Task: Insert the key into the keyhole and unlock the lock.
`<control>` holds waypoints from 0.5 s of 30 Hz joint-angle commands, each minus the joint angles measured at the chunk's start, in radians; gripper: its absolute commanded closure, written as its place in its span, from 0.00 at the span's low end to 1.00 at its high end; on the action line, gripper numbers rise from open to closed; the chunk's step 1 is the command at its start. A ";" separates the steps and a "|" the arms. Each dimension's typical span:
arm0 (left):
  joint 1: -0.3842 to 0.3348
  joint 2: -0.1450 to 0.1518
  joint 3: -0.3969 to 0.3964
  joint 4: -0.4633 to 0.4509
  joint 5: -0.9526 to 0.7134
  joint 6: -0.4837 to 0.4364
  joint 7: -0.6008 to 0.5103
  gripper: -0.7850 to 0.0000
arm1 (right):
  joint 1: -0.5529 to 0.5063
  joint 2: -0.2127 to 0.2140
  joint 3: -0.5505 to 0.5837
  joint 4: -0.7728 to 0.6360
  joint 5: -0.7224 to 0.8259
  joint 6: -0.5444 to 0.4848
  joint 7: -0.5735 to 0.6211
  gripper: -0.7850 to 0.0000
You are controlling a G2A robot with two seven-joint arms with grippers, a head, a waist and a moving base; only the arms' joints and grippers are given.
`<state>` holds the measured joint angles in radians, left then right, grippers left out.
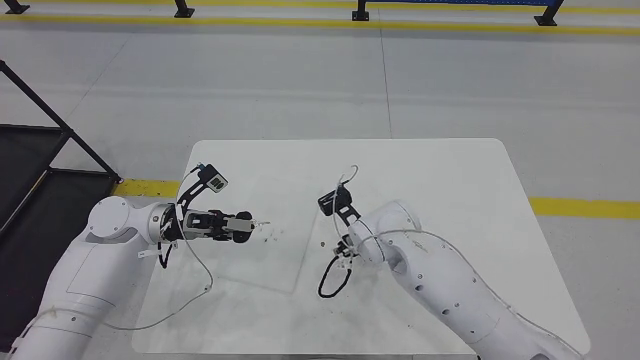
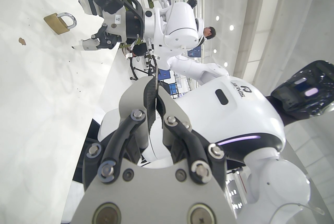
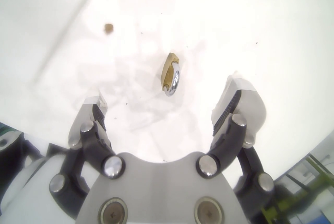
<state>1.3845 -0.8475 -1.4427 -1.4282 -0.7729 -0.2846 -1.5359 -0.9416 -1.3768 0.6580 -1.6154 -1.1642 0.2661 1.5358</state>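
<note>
The padlock (image 3: 171, 75), brass-bodied with a steel shackle that looks shut, lies loose on the white table (image 1: 450, 180), resting on one edge of its body with its flat faces standing up from the surface. Its keyhole cannot be made out. It sits just ahead of the right gripper (image 3: 167, 102), roughly on the midline between that gripper's widely spread fingers. It touches neither pad, so nothing holds it. In the top view this places the lock near the centre of the frame, slightly below the middle. The key (image 2: 157, 75) is a thin metal blade seen edge-on. It is pinched between the pressed-together pads of the left gripper (image 2: 156, 86), which sits left of centre in the top view, level with the other arm and well apart from the lock. As I judge it, only the taking-up of the key is done. The lock has not been secured, the key is not at the keyhole, and both the insertion and the turn are still to do. A small brown scrap (image 3: 108, 28) lies on the table near the lock, on the side away from the right gripper's fingers.
</note>
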 commanded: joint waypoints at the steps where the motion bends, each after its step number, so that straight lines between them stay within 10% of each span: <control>1: 0.000 0.000 0.000 0.000 0.000 0.000 0.000 1.00 | 0.015 -0.005 -0.007 0.025 0.019 -0.002 0.000 0.00; 10: 0.000 0.000 0.000 0.000 0.000 0.000 0.000 1.00 | 0.038 -0.012 -0.035 0.095 0.062 -0.015 0.000 0.00; 15: 0.000 0.000 0.000 0.000 0.000 0.000 0.000 1.00 | 0.052 -0.014 -0.045 0.128 0.076 -0.023 0.000 0.45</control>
<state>1.3845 -0.8475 -1.4427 -1.4282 -0.7729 -0.2846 -1.5359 -0.8936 -1.3906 0.6152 -1.4955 -1.0900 0.2444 1.5359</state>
